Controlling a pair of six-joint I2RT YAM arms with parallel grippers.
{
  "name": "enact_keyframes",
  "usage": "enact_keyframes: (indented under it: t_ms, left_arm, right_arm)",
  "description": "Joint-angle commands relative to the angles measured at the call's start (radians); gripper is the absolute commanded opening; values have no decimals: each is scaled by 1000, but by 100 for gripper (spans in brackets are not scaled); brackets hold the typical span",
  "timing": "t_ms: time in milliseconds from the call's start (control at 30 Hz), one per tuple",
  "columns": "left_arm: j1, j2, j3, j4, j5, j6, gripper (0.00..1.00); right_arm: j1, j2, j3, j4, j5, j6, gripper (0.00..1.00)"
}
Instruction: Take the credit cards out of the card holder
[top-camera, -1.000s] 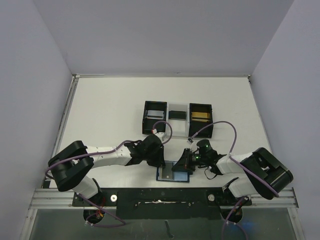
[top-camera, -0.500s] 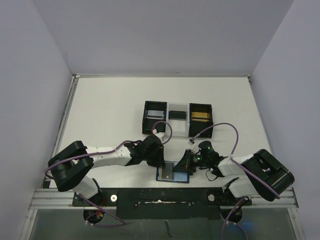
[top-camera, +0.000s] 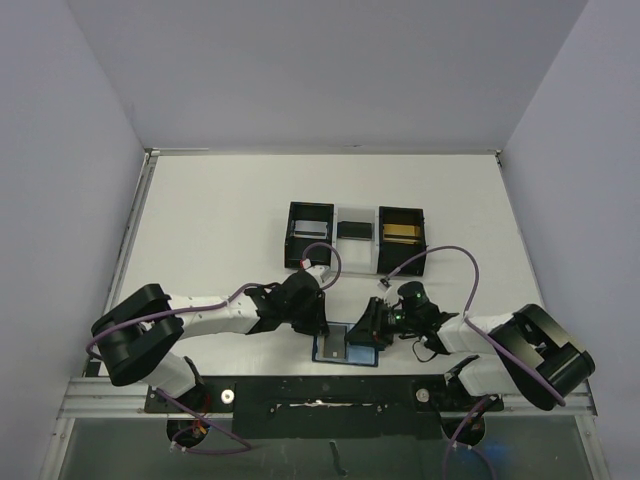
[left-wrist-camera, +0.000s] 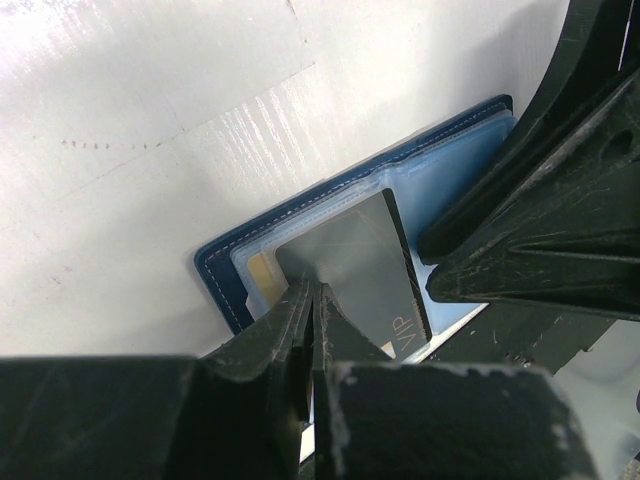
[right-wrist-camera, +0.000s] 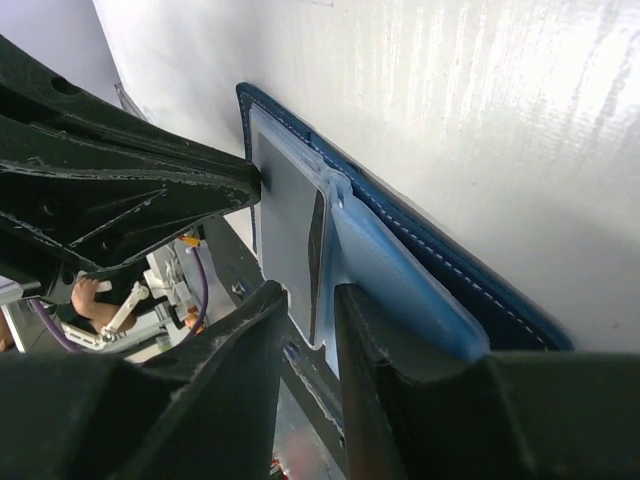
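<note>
The dark blue card holder (top-camera: 362, 355) lies spread open close to the table's front edge, both grippers on it. A dark grey credit card (left-wrist-camera: 365, 260) marked VIP sticks partway out of a clear pocket, and a gold card (left-wrist-camera: 262, 275) peeks out beside it. My left gripper (left-wrist-camera: 310, 288) is shut, its tips pressed down at the grey card's edge on the card holder (left-wrist-camera: 218, 285). My right gripper (right-wrist-camera: 308, 295) is open by a narrow gap, and the edge of the grey card (right-wrist-camera: 285, 200) and the clear pocket stand in that gap. Its tips rest on the card holder (right-wrist-camera: 480, 275).
At the back stand two black open-top boxes (top-camera: 310, 235) (top-camera: 402, 238) joined by a white tray (top-camera: 354, 250), with cards inside. The black base rail (top-camera: 320, 388) runs just in front of the card holder. The two grippers' fingers nearly touch over it.
The right gripper's jaws have parted from shut to a narrow gap, and it has shifted slightly right. The left gripper stays shut in place.
</note>
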Motion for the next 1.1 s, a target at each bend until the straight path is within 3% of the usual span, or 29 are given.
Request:
enact_keyframes:
  t_ms: [0, 167, 233, 333, 400, 767, 933, 1067]
  left_arm:
    - [-4, 19, -37, -115, -38, 32, 0]
    - [-4, 23, -36, -107, -26, 34, 0]
    - [-4, 22, -40, -102, -24, 30, 0]
    - [-4, 11, -55, -88, -24, 20, 0]
    - [-4, 8, -56, -99, -32, 17, 0]
    - [-7, 41, -41, -119, -83, 9, 0]
    - [-10, 31, -65, -105, -91, -3, 0]
    - [-11, 21, -69, -86, -75, -5, 0]
  right_arm:
    - [20, 8, 53, -56, 44, -25, 30]
    - [55, 85, 81, -9, 68, -13, 27]
    - [72, 117, 89, 22, 64, -8, 20]
    - [75, 132, 90, 39, 66, -4, 3]
    - [63, 123, 78, 51, 53, -9, 0]
    - [-54, 69, -38, 188, -134, -37, 0]
    - [-89, 35, -38, 91, -130, -74, 0]
    - [-94, -11, 3, -92, -72, -140, 0]
